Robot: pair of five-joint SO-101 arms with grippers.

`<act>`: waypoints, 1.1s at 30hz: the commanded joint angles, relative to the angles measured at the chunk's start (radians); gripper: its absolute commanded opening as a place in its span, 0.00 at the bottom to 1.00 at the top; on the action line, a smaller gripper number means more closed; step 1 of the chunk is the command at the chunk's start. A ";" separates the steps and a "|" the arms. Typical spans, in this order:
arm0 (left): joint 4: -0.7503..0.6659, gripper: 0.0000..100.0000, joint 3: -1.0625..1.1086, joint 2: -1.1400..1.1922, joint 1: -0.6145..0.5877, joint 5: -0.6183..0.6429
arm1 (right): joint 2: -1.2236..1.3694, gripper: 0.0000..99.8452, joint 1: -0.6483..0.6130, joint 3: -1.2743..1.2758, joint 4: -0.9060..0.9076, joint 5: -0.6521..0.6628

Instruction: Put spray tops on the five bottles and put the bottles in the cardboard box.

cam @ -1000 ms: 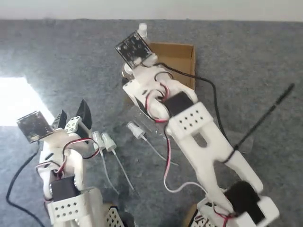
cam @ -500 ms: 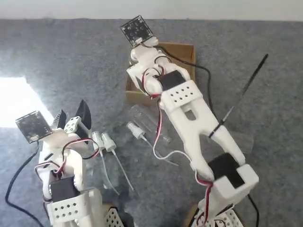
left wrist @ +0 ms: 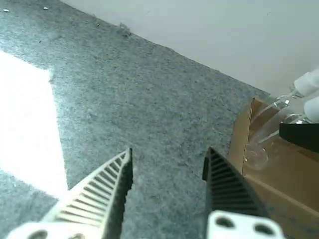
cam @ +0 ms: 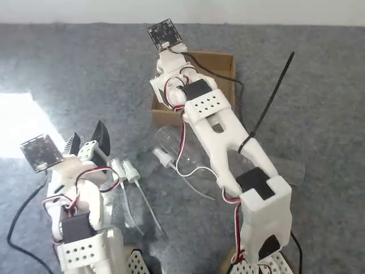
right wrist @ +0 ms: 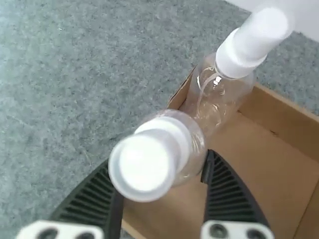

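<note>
My right gripper [right wrist: 158,165] is shut on a clear bottle with a white spray top [right wrist: 152,159], held upright at the left side of the cardboard box [right wrist: 271,172]. A second topped bottle [right wrist: 227,82] stands in the far left corner, just beyond. In the high view the right arm [cam: 208,111] stretches over the box [cam: 221,61] and hides the gripper. My left gripper [cam: 86,132] is open and holds nothing, low at the left. Three loose spray tops [cam: 130,170] lie beside it. An uncapped clear bottle [cam: 170,140] lies under the right arm.
Another clear bottle [cam: 292,168] lies to the right of the right arm. The left wrist view shows grey carpet ahead, the box [left wrist: 279,174] off to one side and a white wall behind. A bright patch of light [cam: 17,123] falls at the left.
The right arm has stretched forward and swung over the box, bringing its bottle to the box's left side. The left arm has kept still.
</note>
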 commanded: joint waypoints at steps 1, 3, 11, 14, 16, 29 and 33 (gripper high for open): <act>-0.028 0.22 -0.013 -0.012 -0.005 0.017 | -0.004 0.11 0.028 -0.092 -0.002 -0.040; -0.028 0.22 -0.013 -0.012 -0.005 0.017 | 0.018 0.11 0.038 -0.112 -0.001 -0.046; -0.028 0.22 -0.013 -0.012 -0.005 0.017 | 0.107 0.11 0.042 -0.175 0.004 -0.046; -0.028 0.22 -0.013 -0.012 -0.005 0.017 | 0.122 0.11 0.042 -0.181 0.001 -0.046; -0.028 0.22 -0.013 -0.012 -0.005 0.017 | 0.130 0.11 0.042 -0.181 -0.001 -0.046; -0.028 0.22 -0.013 -0.012 -0.005 0.017 | 0.186 0.12 0.042 -0.181 -0.005 -0.046; -0.028 0.22 -0.012 -0.012 -0.005 0.017 | 0.189 0.12 0.042 -0.181 -0.005 -0.046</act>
